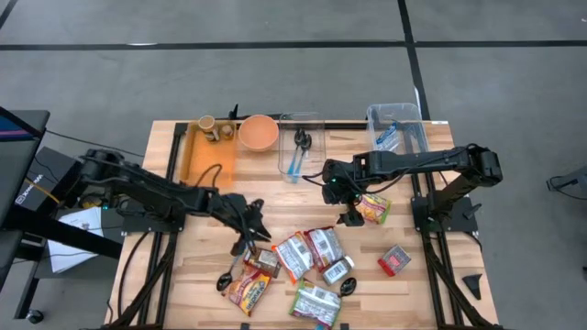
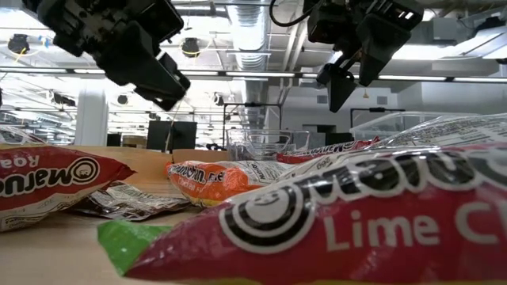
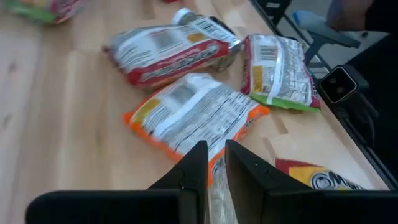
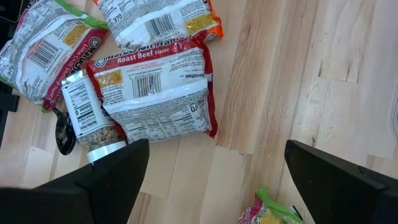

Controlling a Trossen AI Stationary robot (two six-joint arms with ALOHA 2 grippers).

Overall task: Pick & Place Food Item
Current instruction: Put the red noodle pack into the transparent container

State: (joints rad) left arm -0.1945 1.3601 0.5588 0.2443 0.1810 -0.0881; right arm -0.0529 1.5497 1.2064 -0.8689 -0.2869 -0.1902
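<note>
Several noodle packets lie flat on the wooden table point(image 1: 183, 275). Among them are a red Roast Beef packet point(image 4: 155, 93), an orange-edged packet point(image 3: 193, 115) and a green-edged packet point(image 3: 277, 71). A small spice jar point(image 4: 90, 121) lies beside the Roast Beef packet. My left gripper point(image 3: 214, 165) is slightly open and empty, raised above the near end of the orange-edged packet point(image 1: 293, 257). My right gripper point(image 4: 214, 186) is wide open and empty, raised above bare wood on the far side of the Roast Beef packet point(image 1: 323, 246). A yellow-red packet point(image 1: 374, 209) lies just to the right of it.
An orange bowl point(image 1: 259, 131), two clear bins point(image 1: 301, 137) point(image 1: 396, 124) and an orange tray point(image 1: 206, 156) stand along the far edge. A small red box point(image 1: 394, 261) lies at the right. Black spoons point(image 1: 225, 280) lie among the packets. Bare wood shows at the left.
</note>
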